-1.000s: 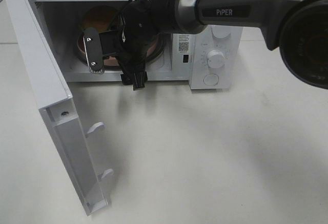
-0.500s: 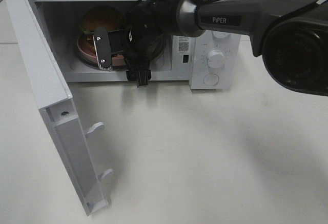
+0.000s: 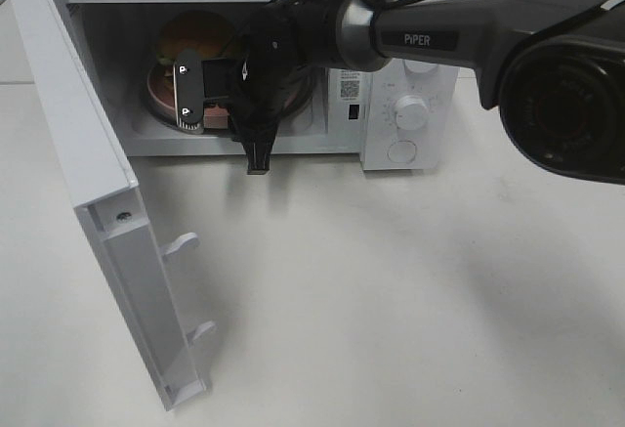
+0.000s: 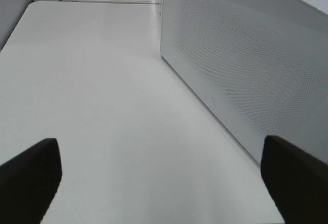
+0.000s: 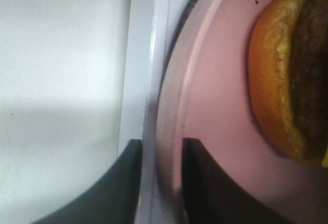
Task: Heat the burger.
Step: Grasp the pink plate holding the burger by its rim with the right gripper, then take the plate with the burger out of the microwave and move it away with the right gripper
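Note:
The burger (image 3: pixel 195 36) stands on a round pink plate (image 3: pixel 158 87) inside the open microwave (image 3: pixel 391 75); the wrist view shows its orange bun and dark patty (image 5: pixel 287 80). My right gripper (image 3: pixel 188 105) reaches into the cavity from the right, at the plate's front edge. Up close its fingertips (image 5: pixel 159 183) are nearly together, with the rim of the plate (image 5: pixel 215 106) in the narrow gap between them. My left gripper (image 4: pixel 164 183) is open with nothing between its fingers, low over the table beside the microwave's open door. It is out of the high view.
The microwave door (image 3: pixel 98 202) is swung wide toward the front left. The control panel with its white knob (image 3: pixel 412 111) is at the cavity's right. The right arm (image 3: pixel 508 26) spans the upper right of the high view. White table (image 3: pixel 391 300) lies in front.
The right gripper's jaws have gone from wide open to nearly together at the plate's rim. The wrist shifted slightly. The left gripper has not changed.

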Robot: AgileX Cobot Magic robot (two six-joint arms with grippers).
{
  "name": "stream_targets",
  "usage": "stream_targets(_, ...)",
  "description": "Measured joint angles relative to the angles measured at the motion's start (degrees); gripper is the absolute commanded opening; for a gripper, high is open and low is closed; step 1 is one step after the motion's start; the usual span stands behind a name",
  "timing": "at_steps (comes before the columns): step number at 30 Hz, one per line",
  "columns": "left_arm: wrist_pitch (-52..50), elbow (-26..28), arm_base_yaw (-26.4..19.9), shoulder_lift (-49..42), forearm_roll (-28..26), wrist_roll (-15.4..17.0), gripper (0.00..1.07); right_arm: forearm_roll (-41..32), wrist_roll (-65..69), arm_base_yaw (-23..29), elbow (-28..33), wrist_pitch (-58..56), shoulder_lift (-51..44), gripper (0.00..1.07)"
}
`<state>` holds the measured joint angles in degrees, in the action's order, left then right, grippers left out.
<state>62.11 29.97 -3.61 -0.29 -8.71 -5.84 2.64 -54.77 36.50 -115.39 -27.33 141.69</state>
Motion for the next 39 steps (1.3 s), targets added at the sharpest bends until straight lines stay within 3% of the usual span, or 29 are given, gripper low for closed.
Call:
stream_targets(21, 0.0, 0.0, 0.0, 0.0, 0.0, 0.0, 0.98, -4.6, -8.1, 0.6, 1.2, -8.0, -4.4, 0.00)
stream_targets(29, 0.0, 0.0, 0.0, 0.0, 0.0, 0.0, 0.98, -4.5, -12.5, 1.1, 11.7, -5.0, -10.5, 0.00)
stream_targets(32, 0.0, 0.0, 0.0, 0.0, 0.0, 0.0, 0.98, -3.7, -14.5, 1.1, 19.8, -0.1, -14.4, 0.00)
stream_targets(34, 0.0, 0.0, 0.0, 0.0, 0.0, 0.0, 0.98, -3.6, -15.2, 1.1, 21.3, 1.0, -15.2, 0.00)
stream_targets(39, 0.0, 0.0, 0.0, 0.0, 0.0, 0.0, 0.98, -2.1, -19.6, 1.3, 31.6, 7.6, -20.7, 0.00)
